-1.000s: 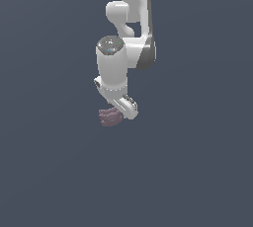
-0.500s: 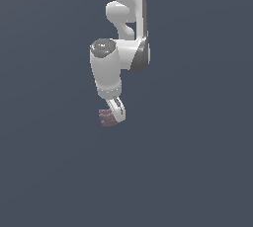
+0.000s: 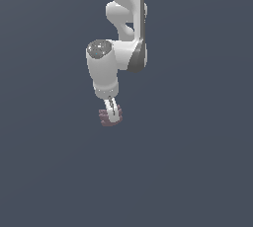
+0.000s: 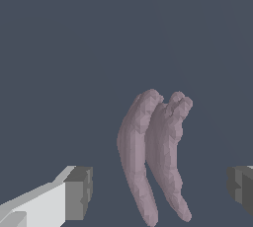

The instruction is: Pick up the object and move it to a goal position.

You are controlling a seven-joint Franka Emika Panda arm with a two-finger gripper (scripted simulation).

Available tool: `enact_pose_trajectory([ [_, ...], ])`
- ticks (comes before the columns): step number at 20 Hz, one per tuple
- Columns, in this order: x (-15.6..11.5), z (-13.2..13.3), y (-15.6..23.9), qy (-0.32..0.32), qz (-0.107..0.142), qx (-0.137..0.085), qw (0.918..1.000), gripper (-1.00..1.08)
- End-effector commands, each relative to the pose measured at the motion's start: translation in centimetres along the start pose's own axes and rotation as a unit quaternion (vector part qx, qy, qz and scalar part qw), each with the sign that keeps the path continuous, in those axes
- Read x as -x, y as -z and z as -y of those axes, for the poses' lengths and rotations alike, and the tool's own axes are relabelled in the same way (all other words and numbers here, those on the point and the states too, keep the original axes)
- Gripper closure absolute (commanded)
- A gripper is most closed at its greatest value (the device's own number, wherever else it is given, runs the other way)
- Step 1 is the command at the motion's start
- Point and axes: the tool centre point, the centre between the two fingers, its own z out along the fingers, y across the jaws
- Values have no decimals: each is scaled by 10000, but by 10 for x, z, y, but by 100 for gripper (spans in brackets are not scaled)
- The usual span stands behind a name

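Note:
The object (image 3: 104, 118) is a small, lumpy, maroon-brown thing lying on the dark grey floor. In the wrist view the object (image 4: 148, 142) shows as two long ridged lobes side by side. My gripper (image 3: 111, 115) hangs straight down over it from the white arm. The gripper (image 4: 160, 189) is open, with one finger on each side of the object. A clear gap shows between each grey pad (image 4: 79, 192) and the object's sides. In the exterior view the fingers cover part of the object.
The white arm (image 3: 123, 28) comes down from the upper edge of the exterior view. All around lies plain dark grey floor (image 3: 197, 171). No goal marker shows in either view.
The arm's wrist has swung toward the exterior view's left and the gripper has turned and moved over the object. The object has stayed where it was.

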Motion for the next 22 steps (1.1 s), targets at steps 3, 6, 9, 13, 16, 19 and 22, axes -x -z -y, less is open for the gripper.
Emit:
enact_pose_trajectory([
  [3, -1, -1, -1, -101, -1, 2, 9999, -92],
  [6, -1, -1, -2, -75, 0, 2, 10000, -92],
  [9, -1, -1, -10, -79, -1, 2, 10000, -92],
  [13, -1, -2, -30, -93, -2, 4, 10000, -92],
  [16, -1, -2, -43, -100, -3, 4, 10000, -92],
  [19, -1, -2, -50, -102, -1, 3, 9999, -92],
  [22, -1, -1, -51, -102, -1, 3, 9999, 108],
])
